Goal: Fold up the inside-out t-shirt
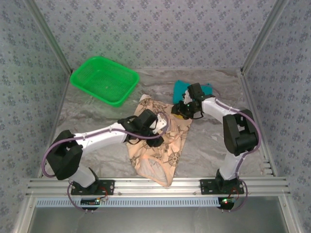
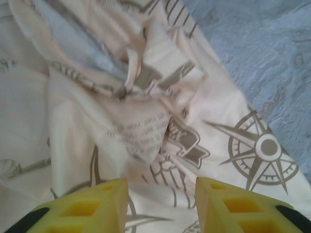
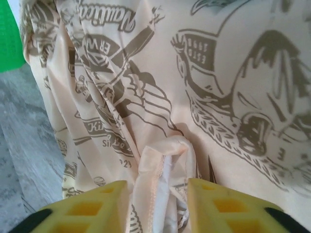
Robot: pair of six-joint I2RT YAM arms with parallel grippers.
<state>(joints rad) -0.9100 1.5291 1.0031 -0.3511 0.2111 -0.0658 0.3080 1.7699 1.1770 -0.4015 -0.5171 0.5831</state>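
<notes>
Hovering part-open, the left gripper (image 2: 161,191) holds nothing above rumpled cloth; the right gripper (image 3: 156,194), equally parted, straddles a raised hem fold (image 3: 163,160) without pinching it. The inside-out t-shirt (image 1: 163,145) lies bunched on the table (image 1: 214,145), limp and light, and is probably best pinched at the hem corners.

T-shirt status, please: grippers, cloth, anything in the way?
Left gripper open over t-shirt. Right gripper open, hem between its jaws. T-shirt crumpled, not folded. Teal cloth near right gripper.

left gripper (image 2: 162,194) and right gripper (image 3: 158,194) point down, each with jaws parted.
</notes>
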